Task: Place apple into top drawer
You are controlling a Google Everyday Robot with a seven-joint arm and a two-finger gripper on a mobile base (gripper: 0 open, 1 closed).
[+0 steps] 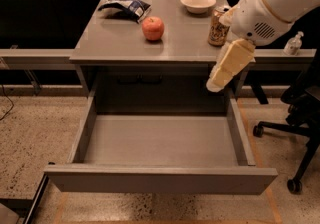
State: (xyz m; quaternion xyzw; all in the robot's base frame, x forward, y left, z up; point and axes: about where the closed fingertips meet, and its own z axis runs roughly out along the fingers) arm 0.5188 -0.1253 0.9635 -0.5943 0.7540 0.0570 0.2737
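The apple (pixel 153 28) is red-orange and sits on the grey table top (pixel 115 43), left of centre. The top drawer (pixel 160 143) is pulled fully out below the table, and its grey inside is bare. My gripper (pixel 216 84) hangs down from the white arm (pixel 272 3) at the table's right front edge. It is above the drawer's back right corner, to the right of the apple and higher than it. It holds nothing that I can see.
A gold soda can (pixel 218 25) stands on the table's right side, just behind the arm. A white bowl (pixel 198 2) and a dark chip bag (pixel 125 4) lie at the back. A black office chair (pixel 300 118) stands to the right.
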